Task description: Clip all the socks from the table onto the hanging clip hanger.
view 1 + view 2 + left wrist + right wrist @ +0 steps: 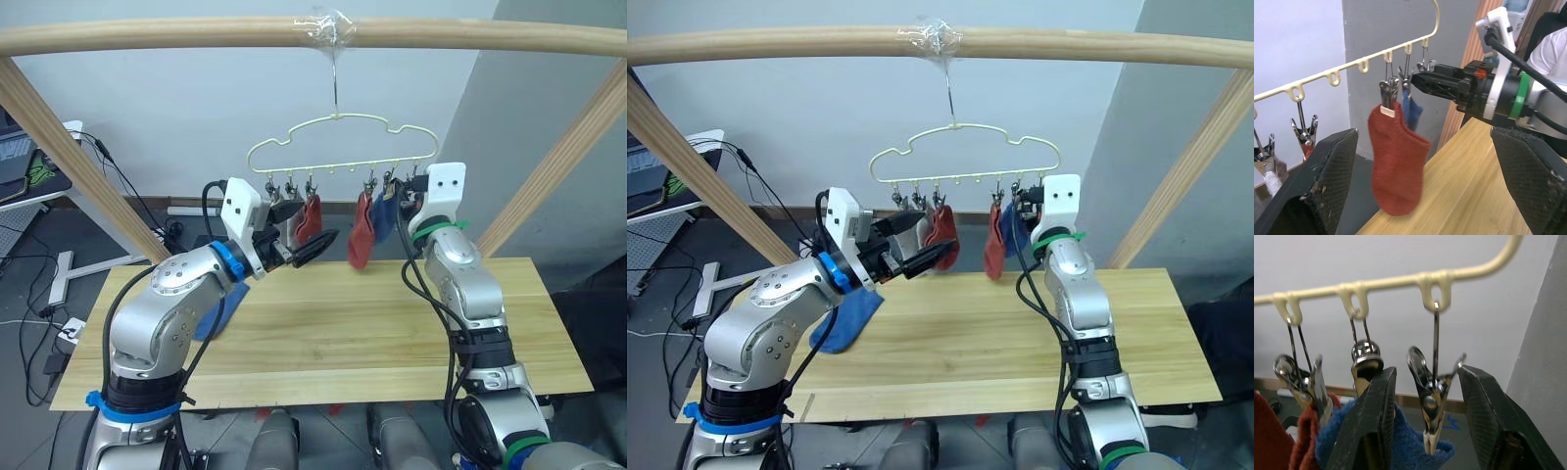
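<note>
Before closing the right pincer on the empty end clip, confirm that the next clip inward has bitten the blue sock; close gently, so the hanger does not swing. Its fingers are spread, one on each side of that clip, the sock cuff just below between them. The left pincer is also spread and empty, near a red sock already clipped. One blue sock lies on the surface beneath the left arm.
</note>
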### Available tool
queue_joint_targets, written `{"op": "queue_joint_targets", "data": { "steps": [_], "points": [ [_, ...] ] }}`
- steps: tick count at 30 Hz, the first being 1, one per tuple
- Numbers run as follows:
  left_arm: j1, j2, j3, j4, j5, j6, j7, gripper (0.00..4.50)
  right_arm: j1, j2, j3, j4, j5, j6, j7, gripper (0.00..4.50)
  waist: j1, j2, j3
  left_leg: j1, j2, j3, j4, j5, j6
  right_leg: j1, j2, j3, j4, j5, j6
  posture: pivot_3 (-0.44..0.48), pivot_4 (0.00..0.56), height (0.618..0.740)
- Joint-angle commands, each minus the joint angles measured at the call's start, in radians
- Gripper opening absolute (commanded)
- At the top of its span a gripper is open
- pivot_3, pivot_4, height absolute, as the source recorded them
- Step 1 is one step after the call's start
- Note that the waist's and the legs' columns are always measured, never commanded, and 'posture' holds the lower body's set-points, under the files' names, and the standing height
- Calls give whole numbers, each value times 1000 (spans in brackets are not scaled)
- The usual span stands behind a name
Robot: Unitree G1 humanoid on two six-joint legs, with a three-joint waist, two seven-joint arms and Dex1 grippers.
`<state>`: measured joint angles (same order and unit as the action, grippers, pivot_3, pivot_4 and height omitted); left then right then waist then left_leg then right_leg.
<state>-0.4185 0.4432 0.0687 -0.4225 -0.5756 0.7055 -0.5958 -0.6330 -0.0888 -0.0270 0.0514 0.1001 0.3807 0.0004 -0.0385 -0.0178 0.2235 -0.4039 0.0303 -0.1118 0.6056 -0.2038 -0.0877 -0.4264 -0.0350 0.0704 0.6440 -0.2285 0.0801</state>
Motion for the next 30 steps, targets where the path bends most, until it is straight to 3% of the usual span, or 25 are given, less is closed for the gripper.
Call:
{"op": "queue_joint_targets", "data": {
  "steps": [1,9,26,30],
  "points": [
    [-30,3,5,-43,-24,2,10,4500,-35,11,-9,0,-1,-40,3,2050,1,0,0,0,0,0,0,0,0,0,0,0,0,0,0,108,192,740],
    [-89,-1,-5,-22,-61,20,-8,4500,-65,26,-6,44,5,-60,17,2050,7,0,0,0,0,0,0,0,0,0,0,0,0,0,0,113,195,740],
    [-90,1,-10,-41,-105,33,3,4500,-89,6,-21,102,1,-96,38,2050,7,0,0,0,0,0,0,0,0,0,0,0,0,0,0,118,201,740],
    [-91,-2,-14,-36,-106,31,5,4500,-87,-5,-22,109,-5,-93,46,1129,7,0,0,0,0,0,0,0,0,0,0,0,0,0,0,110,202,740]
  ]
}}
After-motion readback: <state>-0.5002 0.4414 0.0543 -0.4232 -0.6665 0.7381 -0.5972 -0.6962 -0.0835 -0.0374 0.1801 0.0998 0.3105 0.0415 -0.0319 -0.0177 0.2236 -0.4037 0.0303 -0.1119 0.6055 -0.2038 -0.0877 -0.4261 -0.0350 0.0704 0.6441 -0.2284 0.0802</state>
